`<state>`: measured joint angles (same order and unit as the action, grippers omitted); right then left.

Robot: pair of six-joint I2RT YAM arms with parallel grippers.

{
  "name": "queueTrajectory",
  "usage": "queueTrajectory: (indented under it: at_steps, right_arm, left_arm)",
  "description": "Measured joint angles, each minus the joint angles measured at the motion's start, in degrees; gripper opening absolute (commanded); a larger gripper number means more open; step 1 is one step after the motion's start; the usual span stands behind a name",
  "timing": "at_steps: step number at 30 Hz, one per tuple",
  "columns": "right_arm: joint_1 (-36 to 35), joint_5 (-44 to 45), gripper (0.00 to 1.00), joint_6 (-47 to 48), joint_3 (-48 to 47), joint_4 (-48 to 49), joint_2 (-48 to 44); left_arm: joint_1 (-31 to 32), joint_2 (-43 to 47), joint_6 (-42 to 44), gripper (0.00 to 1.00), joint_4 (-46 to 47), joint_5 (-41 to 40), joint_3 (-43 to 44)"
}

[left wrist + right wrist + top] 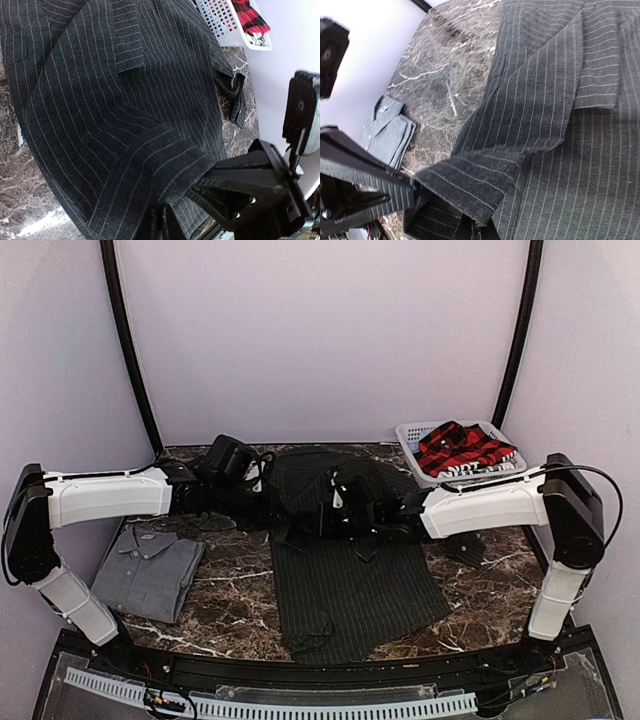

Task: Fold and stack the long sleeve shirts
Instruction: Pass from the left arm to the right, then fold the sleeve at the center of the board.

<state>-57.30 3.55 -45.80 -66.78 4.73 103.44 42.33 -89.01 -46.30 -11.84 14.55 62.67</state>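
The black pinstriped shirt (345, 585) lies spread over the middle of the marble table (230, 605), its upper part bunched between the two arms. My left gripper (272, 518) is shut on a fold of it, and the pinched edge shows at the jaws (167, 220). From the other side my right gripper (322, 520) is shut on a cuff-like edge of the same shirt (482, 231). The grey shirt (150, 565) rests folded at the left front. The red-and-black plaid shirt (462, 450) is heaped in the basket.
A white slatted basket (412, 445) stands at the back right corner. A sleeve end of the black pinstriped shirt lies under the right arm. Purple walls close in the back and sides. The right arm's black wrist (260, 185) hangs close beside the left gripper.
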Motion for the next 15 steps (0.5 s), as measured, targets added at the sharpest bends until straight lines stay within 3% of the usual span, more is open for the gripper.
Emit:
queueTrajectory:
  at_steps: [3,5,10,15]
  right_arm:
    - [0.8,2.3,0.0,1.6,-2.4,-3.3,0.0]
    - [2.0,3.9,0.0,3.5,-3.5,-5.5,-0.6]
    - [8.8,9.6,0.0,12.3,-8.7,-14.3,-4.7]
    - [17.7,11.6,0.0,24.8,-22.0,-18.2,-6.8]
  left_arm:
    - [-0.5,0.0,1.3,0.28,-0.5,0.4,0.6]
    - [-1.1,0.0,2.2,0.32,-0.9,1.0,1.7]
    - [-6.3,0.2,3.8,0.33,-1.1,2.9,5.1]
    - [-12.9,-0.5,5.3,0.3,-1.3,5.0,8.0]
